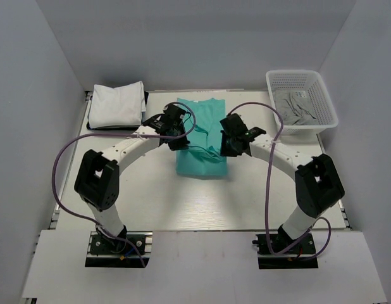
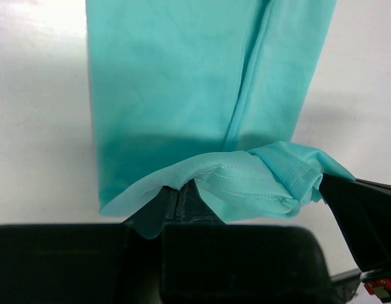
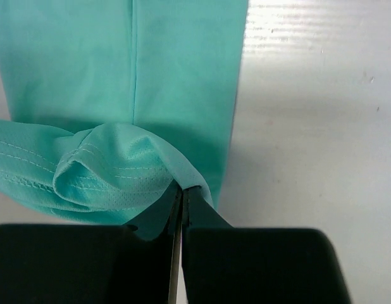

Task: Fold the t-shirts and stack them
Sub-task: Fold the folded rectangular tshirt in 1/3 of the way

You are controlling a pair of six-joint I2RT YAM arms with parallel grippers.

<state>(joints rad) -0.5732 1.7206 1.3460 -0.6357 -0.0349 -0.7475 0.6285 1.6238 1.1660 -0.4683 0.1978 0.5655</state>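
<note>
1. Pale wood-grain bench [image 1: 202, 206] sits boxed by grey walls on three sides. The teal t-shirt [image 1: 204, 117] lies at its middle as a long, narrow folded strip. Bare bench shows on both sides of the shirt, with the widest open room on the shirt's near side, toward the arm bases.
2. The shirt's long axis runs from the near side toward the back wall, and its far end stops just short of the bench's back edge.
3. The left gripper [image 2: 183, 190] is closed, pinching bunched hem at the shirt's left side. The right gripper [image 3: 181, 190] is closed on the same hem at the shirt's right side. That hem is lifted above the flat strip.
4. Only the wrist views show the pinched folds and the hem stitching, because from above the gripper bodies cover them.
5. Only the top view shows the folded white t-shirts [image 1: 116, 104] far-left of the teal shirt. It also shows a white mesh basket [image 1: 322, 95] far-right of it, holding crumpled pale cloth [image 1: 295, 109].
</note>
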